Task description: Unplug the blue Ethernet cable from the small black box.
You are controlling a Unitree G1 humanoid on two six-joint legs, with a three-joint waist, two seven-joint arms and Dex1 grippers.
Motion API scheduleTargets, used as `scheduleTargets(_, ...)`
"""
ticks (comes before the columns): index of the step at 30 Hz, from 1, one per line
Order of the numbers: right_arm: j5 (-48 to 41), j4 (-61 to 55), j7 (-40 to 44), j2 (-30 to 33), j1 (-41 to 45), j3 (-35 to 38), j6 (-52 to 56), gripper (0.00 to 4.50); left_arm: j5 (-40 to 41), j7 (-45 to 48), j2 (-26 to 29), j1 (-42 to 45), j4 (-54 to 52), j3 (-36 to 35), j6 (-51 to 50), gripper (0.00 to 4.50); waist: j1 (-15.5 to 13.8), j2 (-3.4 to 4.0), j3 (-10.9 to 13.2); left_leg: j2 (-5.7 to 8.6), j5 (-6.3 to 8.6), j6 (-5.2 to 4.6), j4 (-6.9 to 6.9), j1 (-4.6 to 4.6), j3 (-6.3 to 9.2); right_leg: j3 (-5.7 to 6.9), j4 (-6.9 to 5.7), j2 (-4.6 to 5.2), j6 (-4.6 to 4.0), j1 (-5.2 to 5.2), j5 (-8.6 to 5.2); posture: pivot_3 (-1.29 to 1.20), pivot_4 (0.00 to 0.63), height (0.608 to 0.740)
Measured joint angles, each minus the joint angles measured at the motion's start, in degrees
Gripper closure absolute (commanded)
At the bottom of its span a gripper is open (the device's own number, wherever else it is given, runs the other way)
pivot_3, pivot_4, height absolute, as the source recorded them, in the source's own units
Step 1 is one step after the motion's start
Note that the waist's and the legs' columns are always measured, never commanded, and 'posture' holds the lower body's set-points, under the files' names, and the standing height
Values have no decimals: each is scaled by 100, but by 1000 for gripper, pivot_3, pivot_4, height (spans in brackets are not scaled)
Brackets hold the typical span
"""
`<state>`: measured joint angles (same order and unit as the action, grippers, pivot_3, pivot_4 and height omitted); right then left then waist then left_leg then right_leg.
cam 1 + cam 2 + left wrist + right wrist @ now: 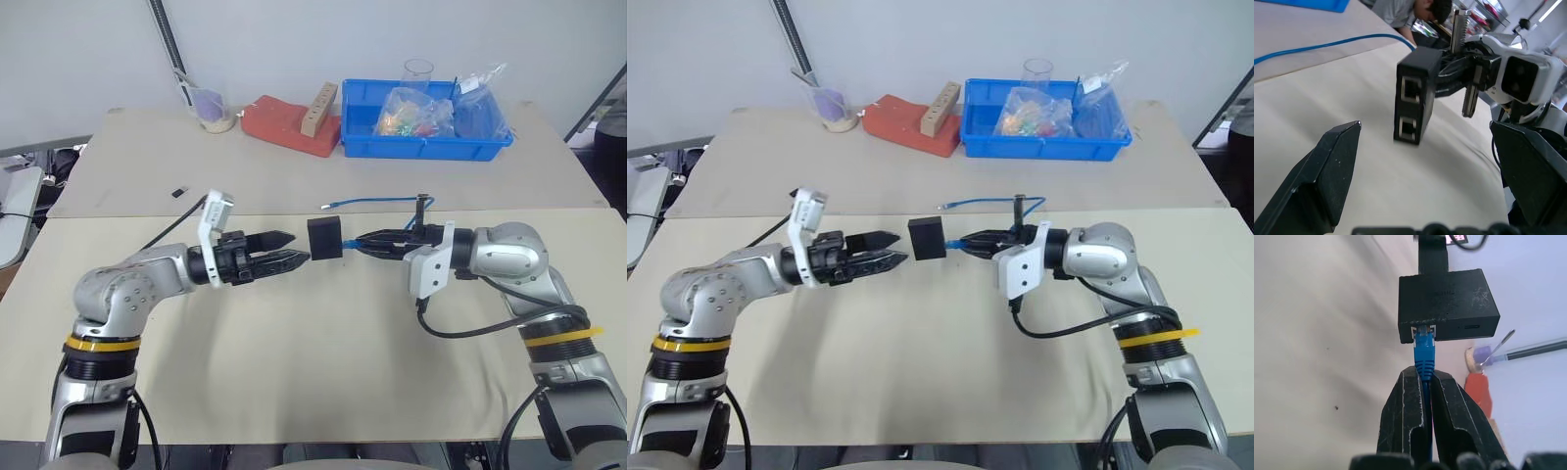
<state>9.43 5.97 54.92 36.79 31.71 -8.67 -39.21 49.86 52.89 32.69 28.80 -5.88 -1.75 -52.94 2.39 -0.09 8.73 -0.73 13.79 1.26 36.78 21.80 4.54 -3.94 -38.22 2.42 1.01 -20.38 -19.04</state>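
Right pincer (1425, 382), fingers pressed together on the blue Ethernet cable (1424, 355) just behind its plug; the plug is seated in a port on one side of the small black box (324, 238). The box hangs from the plug above the counter (294, 362), over its middle, touching nothing else. From the pincer the cable runs back in a loose arc toward the counter's far edge, and its free end (326, 206) lies on the surface beyond the box. Left pincer (284, 250), fingers spread wide and holding nothing, points at the box from the opposite side, its tips near the box but apart from it; the left wrist view shows two open ports on the box face turned toward it. A blue bin (421, 147) of bagged items stands along the far edge, with a red block (289, 127) beside it.
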Motion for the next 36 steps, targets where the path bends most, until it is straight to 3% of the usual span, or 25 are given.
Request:
scheduleTargets(5,4,-115,-91,71,1,-112,-14,4480,-356,342,-110,176,330,257,334,0,4,0,0,0,0,0,-1,0,0,0,1,0,0,0,0,0,150,740)
scheduleTargets(6,4,-122,-102,73,1,-136,-14,4499,-389,398,-126,196,356,276,392,252,2,0,0,1,0,0,-1,1,0,0,1,0,0,0,0,0,150,740)
scheduleTargets(8,3,-125,-109,81,1,-192,-13,4500,-477,506,-182,257,427,295,458,848,2,0,0,1,0,0,0,1,0,0,2,1,0,0,0,0,150,740)
scheduleTargets(14,-37,-150,-104,181,1,-250,-6,4500,-585,716,-269,270,470,310,582,3909,2,0,0,1,0,0,0,2,0,0,3,1,0,0,0,0,150,740)
scheduleTargets(17,-196,-157,12,245,28,-309,79,4500,-694,800,-292,269,470,323,656,3993,3,0,0,2,0,0,0,2,0,-1,3,1,0,1,0,0,150,740)
scheduleTargets(19,-489,-234,268,347,38,-407,362,3548,-747,856,-291,268,468,383,664,3993,3,0,0,1,0,0,0,2,0,-1,3,1,0,1,0,0,150,740)
scheduleTargets(22,-1146,-481,959,604,62,-575,1118,2565,-846,990,-270,267,459,474,704,3993,1,0,0,1,0,-1,1,5,1,0,6,1,0,2,0,0,150,740)
scheduleTargets(25,-2061,-928,1512,803,161,-640,2993,1540,-1000,1199,-187,267,459,531,942,3993,-3,0,0,0,0,-1,2,7,4,0,5,1,-1,1,0,0,150,740)
scheduleTargets(28,-2946,-1326,1786,1139,470,-616,5306,1540,-1157,1396,-76,267,460,539,1155,3993,-9,0,0,0,1,-2,2,5,8,2,6,1,-1,2,1,0,150,740)
scheduleTargets(33,-3856,-1468,1677,968,938,-598,7805,1540,-1318,1632,-68,265,465,672,1402,3993,-10,0,0,1,1,-2,3,10,8,2,11,1,-1,0,1,0,150,740)
scheduleTargets(36,-4178,-1443,1470,730,1121,-595,8644,1540,-1375,1667,-118,273,457,734,1433,3993,-12,0,0,1,1,-3,2,16,10,6,11,0,-1,-4,1,0,150,740)
